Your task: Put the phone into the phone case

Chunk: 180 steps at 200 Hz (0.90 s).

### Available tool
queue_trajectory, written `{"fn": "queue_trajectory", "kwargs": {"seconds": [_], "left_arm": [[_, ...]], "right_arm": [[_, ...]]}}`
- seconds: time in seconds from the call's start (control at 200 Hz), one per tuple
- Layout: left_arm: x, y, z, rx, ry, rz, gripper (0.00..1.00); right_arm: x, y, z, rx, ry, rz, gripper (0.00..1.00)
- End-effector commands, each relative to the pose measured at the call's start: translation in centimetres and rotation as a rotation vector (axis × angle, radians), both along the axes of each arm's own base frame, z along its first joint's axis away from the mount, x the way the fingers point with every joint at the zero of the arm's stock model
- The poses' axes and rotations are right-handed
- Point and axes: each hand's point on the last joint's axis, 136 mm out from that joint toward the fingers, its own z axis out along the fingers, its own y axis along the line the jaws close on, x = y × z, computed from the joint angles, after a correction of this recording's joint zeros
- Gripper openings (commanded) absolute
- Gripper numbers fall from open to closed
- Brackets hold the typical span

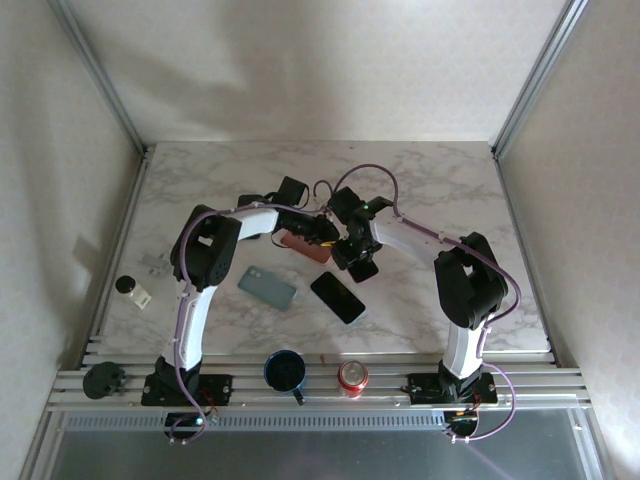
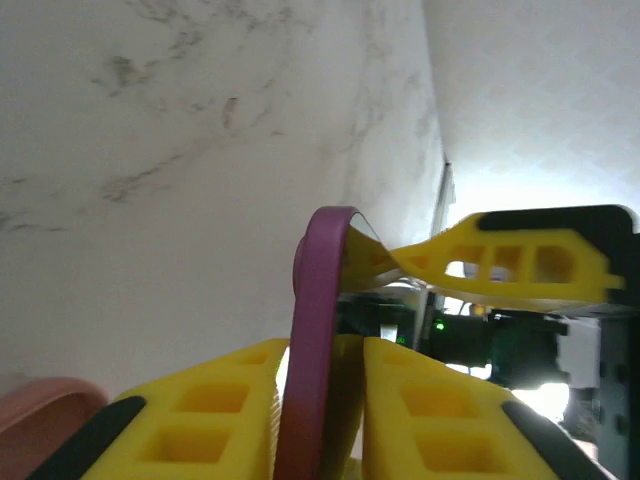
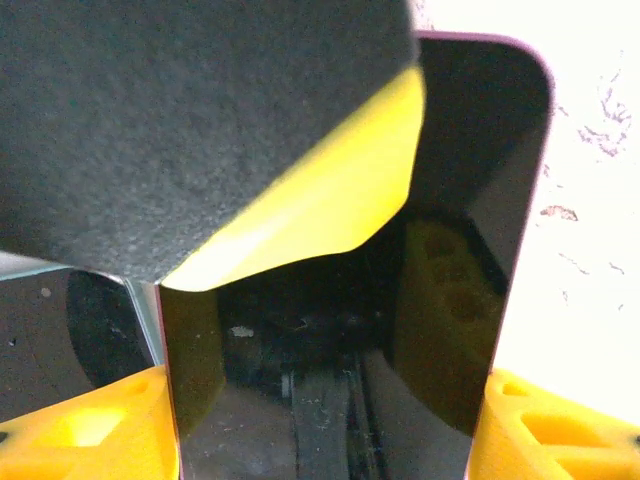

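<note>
Purple-rimmed phone (image 3: 330, 380) between yellow fingers (image 3: 560, 430)

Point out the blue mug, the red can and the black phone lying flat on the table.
blue mug (image 1: 285, 370), top view, its dark inside
red can (image 1: 352, 375), top view, its lid
black phone (image 1: 338, 297), top view, middle of its screen

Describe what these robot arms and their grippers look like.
Both the left arm and right arm have white links, black joints and looping purple cables. The fingers are yellow plastic with rectangular cut-outs and black trim.
</note>
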Motion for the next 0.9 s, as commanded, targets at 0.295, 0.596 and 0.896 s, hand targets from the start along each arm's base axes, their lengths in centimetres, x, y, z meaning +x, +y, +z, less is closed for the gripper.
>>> {"fn": "queue_trajectory", "kwargs": {"seconds": [0.295,0.596,0.896], "left_arm": [[0.2,-0.6,3.1,-0.051,-0.04,0.049,0.0],[1.7,0.8,9.7,-0.155,-0.09,0.265,0.0],[1.4,3.3,12.1,-0.216,-0.051,0.47,0.0]], "right_arm": [[0.2,0.4,4.1,0.093,-0.107,-0.027,0.71],[-1.4,-3.3,6.4,0.502,-0.048,-0.355,0.74],[-2.1,-3.8,7.3,0.968,0.0,-0.468,0.85]]}}
